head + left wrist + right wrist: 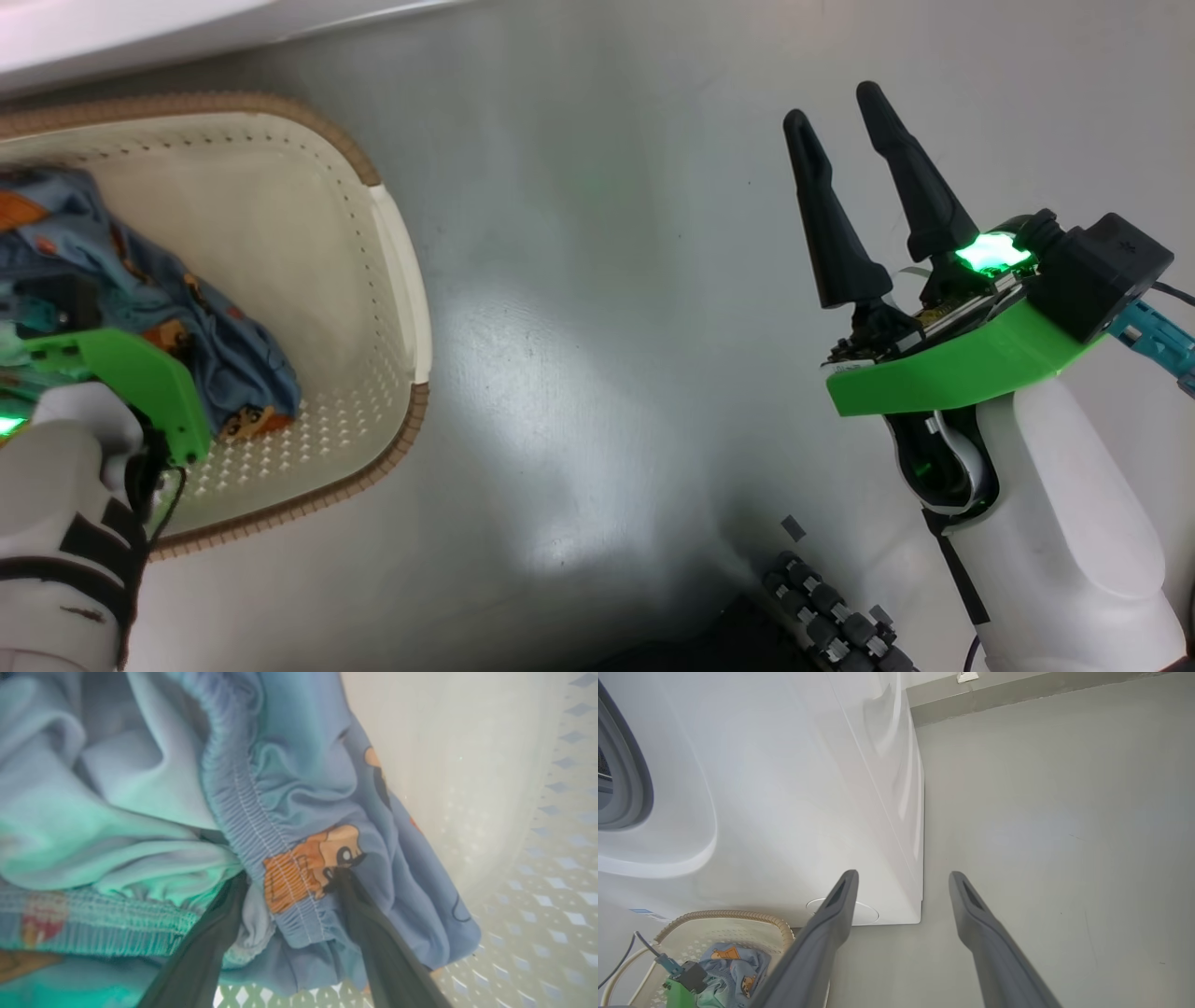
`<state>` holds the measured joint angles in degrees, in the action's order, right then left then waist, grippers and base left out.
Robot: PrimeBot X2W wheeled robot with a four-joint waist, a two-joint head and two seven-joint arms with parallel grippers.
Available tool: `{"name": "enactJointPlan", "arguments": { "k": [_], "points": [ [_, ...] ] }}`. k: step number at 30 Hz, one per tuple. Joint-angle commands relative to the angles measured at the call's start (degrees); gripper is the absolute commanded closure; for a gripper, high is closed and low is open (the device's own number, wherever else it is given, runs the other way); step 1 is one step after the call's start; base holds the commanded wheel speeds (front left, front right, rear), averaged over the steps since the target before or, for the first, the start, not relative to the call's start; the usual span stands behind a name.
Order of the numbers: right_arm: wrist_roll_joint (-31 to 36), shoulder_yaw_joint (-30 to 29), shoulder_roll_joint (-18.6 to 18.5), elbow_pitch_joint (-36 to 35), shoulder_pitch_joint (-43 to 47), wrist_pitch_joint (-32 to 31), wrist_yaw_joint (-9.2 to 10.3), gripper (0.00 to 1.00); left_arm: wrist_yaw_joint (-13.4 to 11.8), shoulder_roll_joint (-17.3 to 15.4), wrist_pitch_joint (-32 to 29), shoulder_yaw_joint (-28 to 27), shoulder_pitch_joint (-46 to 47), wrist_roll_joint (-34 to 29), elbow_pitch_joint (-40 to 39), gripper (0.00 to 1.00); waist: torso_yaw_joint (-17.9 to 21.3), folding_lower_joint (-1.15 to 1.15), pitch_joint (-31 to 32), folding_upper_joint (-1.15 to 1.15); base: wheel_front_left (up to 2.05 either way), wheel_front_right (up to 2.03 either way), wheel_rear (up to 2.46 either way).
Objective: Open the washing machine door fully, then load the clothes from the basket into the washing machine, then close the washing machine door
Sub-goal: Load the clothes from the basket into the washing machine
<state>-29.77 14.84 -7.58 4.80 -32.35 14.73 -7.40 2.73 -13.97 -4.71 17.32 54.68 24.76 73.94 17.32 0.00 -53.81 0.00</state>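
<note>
Push the left jaws, spread wide astride the elastic waistband (243, 807) of the light-blue clothes (299, 765) in the basket (401, 280) at the left of the head view, a little deeper, then clamp on a thick fold and lift straight up, clear of the brown rim (308, 509). Leave the right jaws, wide open and empty over the grey floor (607, 327) at right, out of the path to the washing machine (784, 788).

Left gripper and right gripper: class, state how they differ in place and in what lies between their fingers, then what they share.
The left gripper is down in the basket; the right gripper hangs over bare floor. The left gripper's fingers straddle a fold of the clothes; nothing lies between the right gripper's fingers. Both are open, with long dark fingers.
</note>
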Motion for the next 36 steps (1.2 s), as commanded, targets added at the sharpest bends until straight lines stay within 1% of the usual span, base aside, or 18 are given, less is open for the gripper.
{"name": "enactJointPlan", "arguments": {
  "k": [1, 2, 3, 8, 13, 21, 26, 31, 34, 36],
  "points": [
    [1.0, 1.0, 0.2, -1.4, 1.5, 0.3, -0.09, 0.00, -0.6, -2.3, 1.1, -0.9, -0.2, -0.6, -0.1, 0.31, 0.2, 0.00, -0.2, 0.00, 0.00, 0.00, 0.00],
    [1.0, 0.9, 0.2, -1.4, 1.5, 0.3, -0.09, 0.00, -0.7, -2.4, 2.0, -0.9, 0.0, -0.5, -0.1, 0.84, 0.2, 0.00, -0.2, 0.00, 0.00, 0.00, 0.00],
    [1.1, 0.9, 0.3, -1.3, 1.5, 0.3, -0.09, 0.00, -0.8, -2.4, 2.6, -0.8, 0.0, -0.5, -0.1, 1.00, 0.2, 0.00, -0.2, 0.00, 0.00, 0.00, 0.00],
    [1.2, 0.8, 0.5, -0.9, 1.5, 0.3, -0.09, 0.00, -0.2, -2.1, 3.8, -0.8, -0.3, 0.0, 0.0, 1.00, -0.2, 0.00, 0.6, 0.00, 0.00, 0.00, 0.00],
    [1.3, 0.9, 0.3, -0.7, 1.5, 0.3, -0.09, 0.00, 1.1, -1.1, 5.2, -0.7, -1.3, 0.8, 0.0, 1.00, -1.2, 0.00, 2.6, 0.00, 0.00, 0.00, 0.00],
    [1.1, 0.6, -0.1, -0.3, 1.9, 0.3, -0.09, 0.00, 3.6, 0.2, 11.5, 0.0, -2.7, 1.6, -0.4, 1.00, -3.1, 0.00, 6.5, 0.00, 0.00, 0.00, 0.00],
    [1.0, 0.5, -0.4, 0.0, 2.4, 0.3, -0.09, 0.00, 4.4, 1.2, 14.9, 0.6, -3.7, 2.2, -1.1, 1.00, -4.2, 0.00, 8.8, 0.00, 0.00, 0.00, 0.00],
    [0.8, 0.3, -0.7, 0.4, 3.2, 0.3, -0.09, 0.00, 4.7, 2.2, 18.2, 1.5, -5.6, 3.3, -3.7, 1.00, -5.5, 0.00, 11.8, 0.00, 0.00, 0.00, 0.00],
    [0.8, 0.1, -1.0, 0.7, 3.9, 0.3, -0.09, 0.00, 4.7, 2.7, 19.1, 2.4, -7.3, 4.8, -7.6, 1.00, -6.3, 0.00, 13.5, 0.00, 0.00, 0.00, 0.00],
    [0.7, 0.1, -1.1, 0.8, 4.4, 0.3, -0.09, 0.00, 4.7, 2.5, 19.5, 2.7, -8.7, 6.0, -10.7, 1.00, -6.7, 0.00, 14.7, 0.00, 0.00, 0.00, 0.00]
  ]
}}
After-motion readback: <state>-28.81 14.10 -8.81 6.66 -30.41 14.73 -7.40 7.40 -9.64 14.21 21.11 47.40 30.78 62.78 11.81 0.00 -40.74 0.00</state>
